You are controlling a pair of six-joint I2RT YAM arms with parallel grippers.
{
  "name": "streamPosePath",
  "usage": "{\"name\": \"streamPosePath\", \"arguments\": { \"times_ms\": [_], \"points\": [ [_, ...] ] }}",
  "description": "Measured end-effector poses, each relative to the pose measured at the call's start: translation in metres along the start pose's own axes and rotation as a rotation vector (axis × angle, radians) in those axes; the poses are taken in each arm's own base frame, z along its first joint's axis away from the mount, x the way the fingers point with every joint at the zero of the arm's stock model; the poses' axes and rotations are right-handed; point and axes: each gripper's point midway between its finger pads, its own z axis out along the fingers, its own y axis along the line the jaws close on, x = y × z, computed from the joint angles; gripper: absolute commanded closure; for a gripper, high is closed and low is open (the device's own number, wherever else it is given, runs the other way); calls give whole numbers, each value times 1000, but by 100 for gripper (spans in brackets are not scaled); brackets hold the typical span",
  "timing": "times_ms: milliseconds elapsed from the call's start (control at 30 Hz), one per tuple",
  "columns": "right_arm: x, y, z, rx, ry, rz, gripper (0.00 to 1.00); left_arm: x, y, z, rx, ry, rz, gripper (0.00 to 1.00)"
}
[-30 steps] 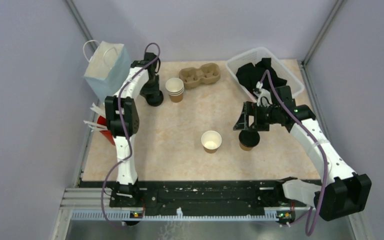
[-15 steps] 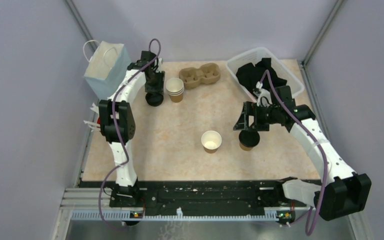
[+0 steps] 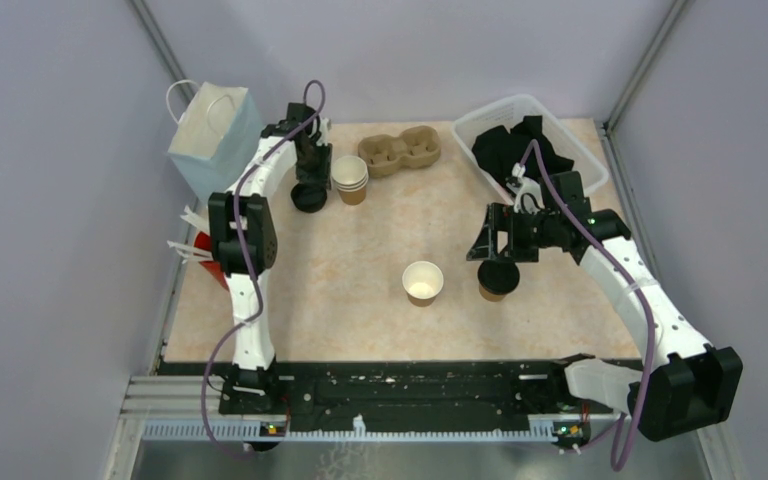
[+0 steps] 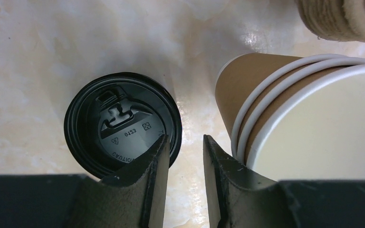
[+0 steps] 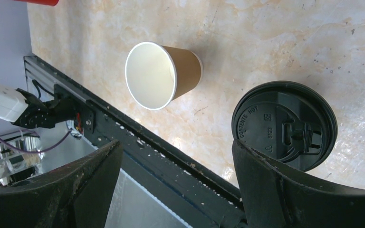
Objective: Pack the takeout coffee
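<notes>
Loose round black plastic lid [image 4: 122, 124] lies flat on the worktop [image 3: 360, 260], just beside the stacked kraft-brown paper cups [image 4: 285, 109]. Left fingers [image 4: 158, 159] are narrowed, not clamped, and hover above the lid's rim. Risk: the thin edge slips out, or the outer finger knocks the stack. Right fingers [image 5: 266, 185] are spread wide and empty over the lidded kraft cup [image 5: 285, 124].

The left arm [image 3: 245, 240] and right arm [image 3: 632, 280] have white shells with bulky black joints, a purple cable [image 3: 649, 372] looping along each, black bases [image 3: 250, 388] on a black rail [image 3: 410, 385], and dark, scuffed, wedge-shaped fingers [image 4: 147, 185] on the left hand [image 4: 185, 141] and right hand [image 5: 176, 142].
</notes>
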Motion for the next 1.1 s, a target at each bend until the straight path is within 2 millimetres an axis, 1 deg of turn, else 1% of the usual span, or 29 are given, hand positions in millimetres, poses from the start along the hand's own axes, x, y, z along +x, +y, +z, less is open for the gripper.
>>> {"name": "streamPosePath", "arguments": {
  "times_ms": [133,733,967,1100],
  "points": [
    [0,0,0,0,0,0,15,5,1,6,-2,21,-3,63],
    [0,0,0,0,0,1,15,6,2,8,-2,25,-3,71],
    [0,0,0,0,0,1,15,12,4,19,-3,49,-7,74],
    [0,0,0,0,0,1,15,16,5,23,-4,62,-8,78]
  ]
}}
